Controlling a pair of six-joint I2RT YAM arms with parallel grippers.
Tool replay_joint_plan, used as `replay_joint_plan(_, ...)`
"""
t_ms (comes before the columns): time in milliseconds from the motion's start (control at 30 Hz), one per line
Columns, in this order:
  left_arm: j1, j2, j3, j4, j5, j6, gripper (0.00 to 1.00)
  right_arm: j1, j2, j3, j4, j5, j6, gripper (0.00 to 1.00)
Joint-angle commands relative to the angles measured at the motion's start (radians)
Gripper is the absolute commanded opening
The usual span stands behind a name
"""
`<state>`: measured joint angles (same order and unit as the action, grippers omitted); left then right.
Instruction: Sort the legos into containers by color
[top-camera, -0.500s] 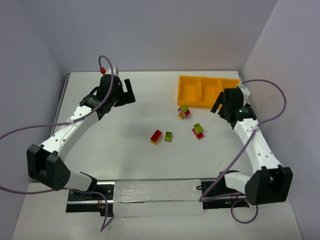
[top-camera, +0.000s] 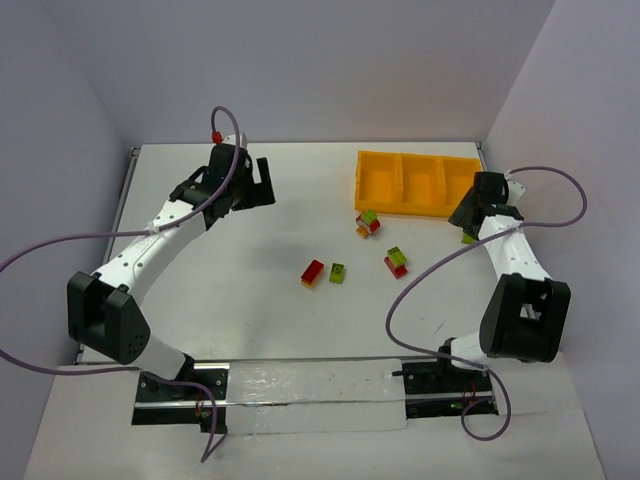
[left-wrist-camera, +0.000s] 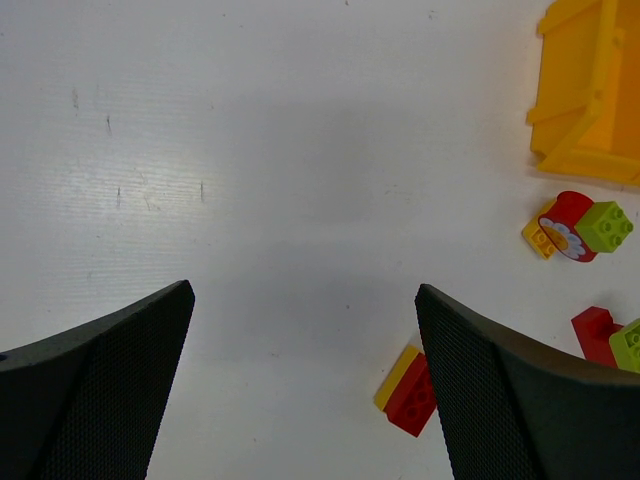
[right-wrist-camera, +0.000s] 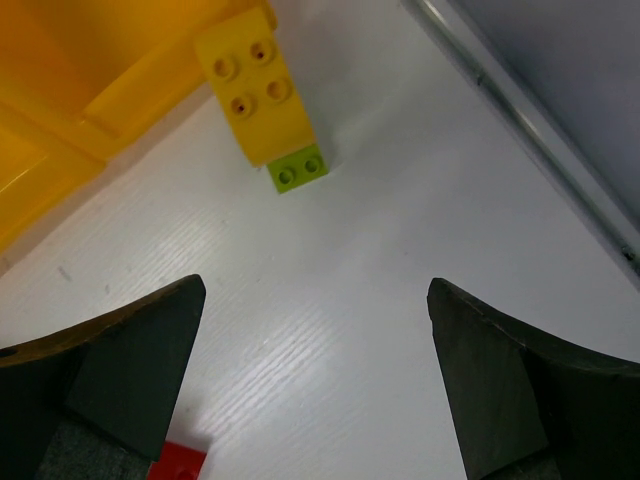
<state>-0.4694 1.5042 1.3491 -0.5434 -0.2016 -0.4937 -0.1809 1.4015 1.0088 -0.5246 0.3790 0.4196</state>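
Top external: right gripper (top-camera: 465, 218) now farther right at the tray's (top-camera: 410, 210) right end, jaws apart; left gripper's (top-camera: 262, 185) likewise.

The tray (top-camera: 400, 208) is orange-yellow, the bricks (top-camera: 313, 273) red, lime green and yellow, one red disc (left-wrist-camera: 570, 228) white-flowered, the table (top-camera: 250, 260) white.

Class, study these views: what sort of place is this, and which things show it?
Most likely a robotics lab test cell. A left arm and a right arm are mounted at the near edge of a white table, plain walls close it in, and toy bricks lie near an orange three-compartment tray.
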Motion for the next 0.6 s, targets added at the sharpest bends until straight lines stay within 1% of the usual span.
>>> replay_joint_plan(0,0.005,0.030,0.051,-0.006,0.004,0.024,0.99,-0.050,0.064,0.036,0.116,-0.036,-0.082,1.00)
replay_joint_plan(233,0.005,0.086,0.086,-0.009,-0.009,0.029,0.99,-0.070,0.186,0.090,0.168,-0.033,-0.153,1.00)
replay_joint_plan(400,0.005,0.111,0.106,-0.012,-0.019,0.029,0.99,-0.089,0.242,0.109,0.203,-0.026,-0.160,1.00)
replay_joint_plan(500,0.005,0.114,0.110,-0.020,-0.035,0.021,0.99,-0.107,0.272,0.128,0.216,-0.055,-0.157,0.99)
replay_joint_plan(567,0.005,0.114,0.110,-0.025,-0.040,0.020,0.99,-0.111,0.289,0.143,0.220,-0.081,-0.158,0.95)
